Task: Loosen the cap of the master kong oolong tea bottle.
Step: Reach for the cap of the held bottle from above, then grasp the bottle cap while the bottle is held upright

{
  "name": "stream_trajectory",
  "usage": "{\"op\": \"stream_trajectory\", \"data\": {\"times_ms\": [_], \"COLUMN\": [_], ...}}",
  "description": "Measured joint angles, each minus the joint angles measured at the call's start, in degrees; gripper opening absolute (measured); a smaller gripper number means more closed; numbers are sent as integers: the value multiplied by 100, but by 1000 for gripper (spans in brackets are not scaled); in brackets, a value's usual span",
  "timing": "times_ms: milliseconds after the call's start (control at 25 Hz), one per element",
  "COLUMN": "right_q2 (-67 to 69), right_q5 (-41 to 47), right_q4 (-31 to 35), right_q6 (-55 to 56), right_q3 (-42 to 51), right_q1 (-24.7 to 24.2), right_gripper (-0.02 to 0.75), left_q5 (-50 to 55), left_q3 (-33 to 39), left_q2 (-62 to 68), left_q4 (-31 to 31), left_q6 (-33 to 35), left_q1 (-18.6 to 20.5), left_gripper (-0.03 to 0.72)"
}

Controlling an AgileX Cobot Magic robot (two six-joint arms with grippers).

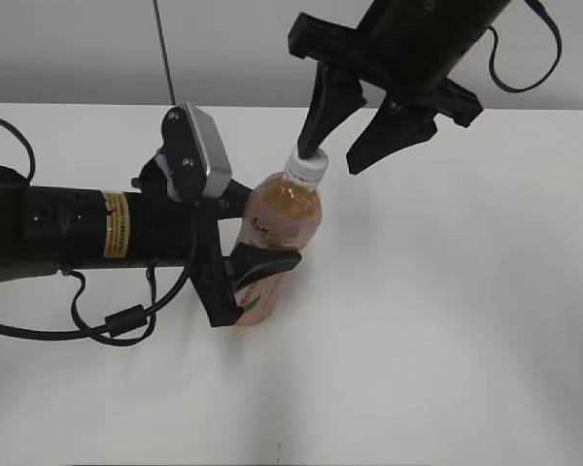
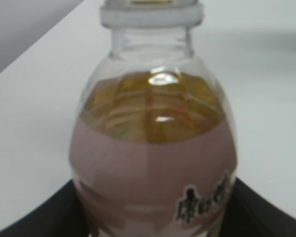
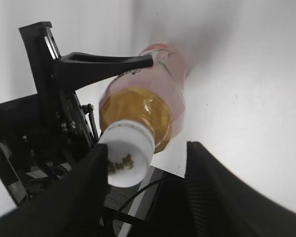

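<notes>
On table, left gripper (image 1: 257,277) clamps bottle (image 1: 277,228); right gripper (image 1: 355,146) spread around cap (image 3: 126,153); cap's dark mark only in right wrist view.

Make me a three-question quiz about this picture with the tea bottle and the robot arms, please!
1. Where is the left gripper?
A. around the bottle's body
B. flat on the table
C. on the cap

2. What colour is the cap?
A. red
B. white
C. green

3. How is the right gripper at the cap?
A. shut tight on it
B. open, one finger beside it
C. far off at the table's edge

Answers:
1 A, its dark fingers clasp the labelled master kong oolong tea bottle.
2 B, the cap looks white in the exterior and right wrist views.
3 B, the right wrist view shows a gap between the cap and the other finger.
</notes>
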Motion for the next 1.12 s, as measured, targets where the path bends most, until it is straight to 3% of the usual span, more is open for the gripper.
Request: {"op": "stream_trajectory", "data": {"times_ms": [280,1120], "right_q2": [37,175], "right_q5": [4,22], "right_q4": [226,418], "right_q6": [12,25], "right_q3": [-124,-124], "right_q1": [0,0], "right_gripper": [452,435], "left_q5": [7,14], "left_q3": [0,0], "left_q2": [0,0], "left_q4": [-29,-47], "left_q6": [0,0], "left_q1": [0,0], "left_gripper": [417,416]}}
